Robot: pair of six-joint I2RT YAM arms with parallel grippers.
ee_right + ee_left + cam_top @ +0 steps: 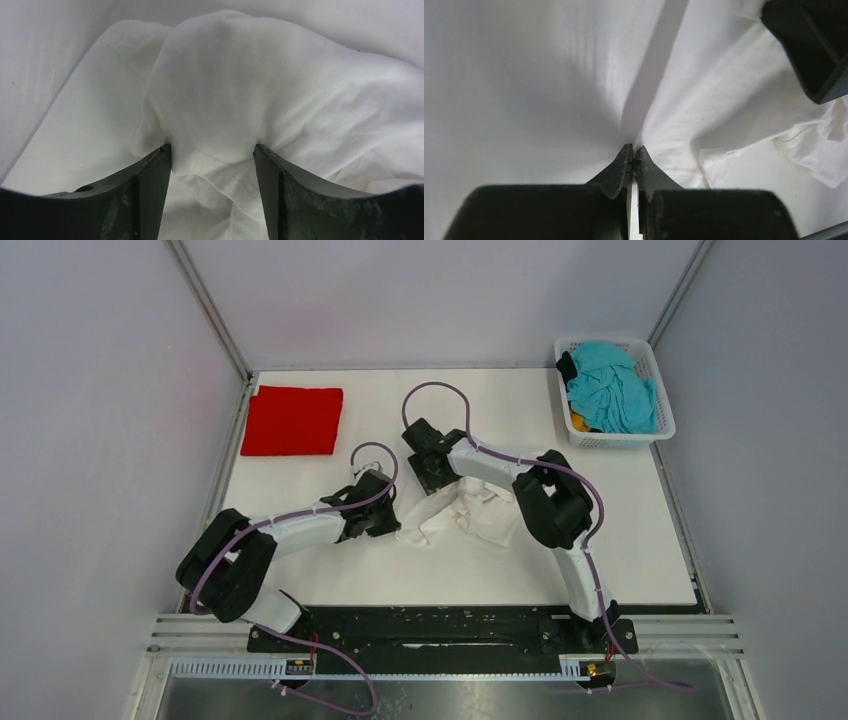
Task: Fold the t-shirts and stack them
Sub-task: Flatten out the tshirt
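Note:
A crumpled white t-shirt (pixel 470 517) lies mid-table between my two grippers. My left gripper (pixel 392 523) is at its left edge; in the left wrist view the gripper (pixel 634 150) has its jaws closed, with a ridge of the white cloth (pixel 724 100) rising from the tips. My right gripper (pixel 437 483) is at the shirt's far edge; in the right wrist view the gripper (pixel 212 147) is open and pressed down, with a bunch of white cloth (pixel 225 90) between its fingers. A folded red t-shirt (pixel 291 420) lies flat at the far left.
A white basket (pixel 615 441) at the far right corner holds a teal shirt (pixel 610 388), an orange one (pixel 580 423) and a dark one (pixel 568 367). The right gripper's black body (pixel 814 50) shows at the left wrist view's top right. Grey walls surround the table.

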